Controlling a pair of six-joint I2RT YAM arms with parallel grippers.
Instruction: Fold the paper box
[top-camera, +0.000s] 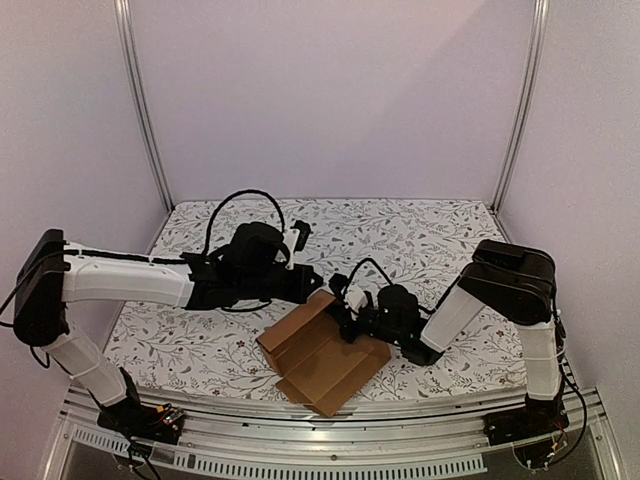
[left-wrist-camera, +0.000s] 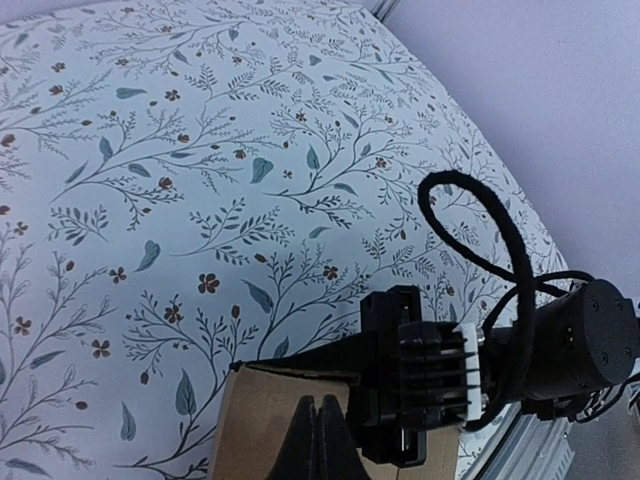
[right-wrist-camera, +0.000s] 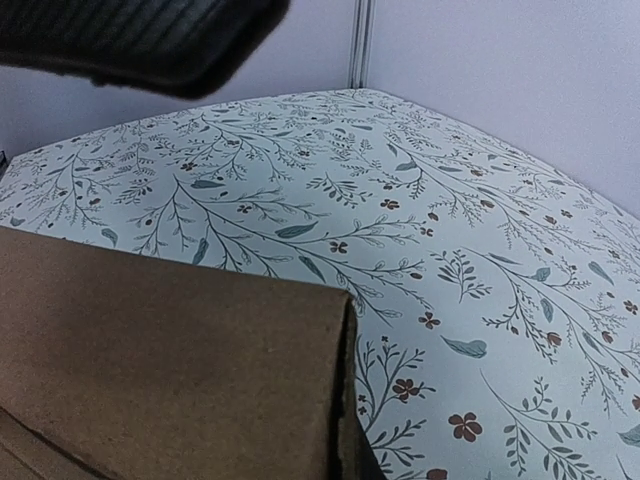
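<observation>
Arms converge on paper box (top-camera: 325, 355); left pincer (left-wrist-camera: 316, 412) closed, right pincer (top-camera: 346, 316) unclear.

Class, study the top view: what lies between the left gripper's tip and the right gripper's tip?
Only the paper box: its far corner sits between the left gripper and the right gripper. The top view shows this best.

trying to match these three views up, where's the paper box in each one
Top external: the paper box sits low in the centre, between the two arms.
Left wrist: only a part of the box shows, at the bottom edge, left of centre.
Right wrist: the box fills the lower left, very close to the camera.
Shared landmark: the floral tablecloth under the box shows in all three views.
</observation>
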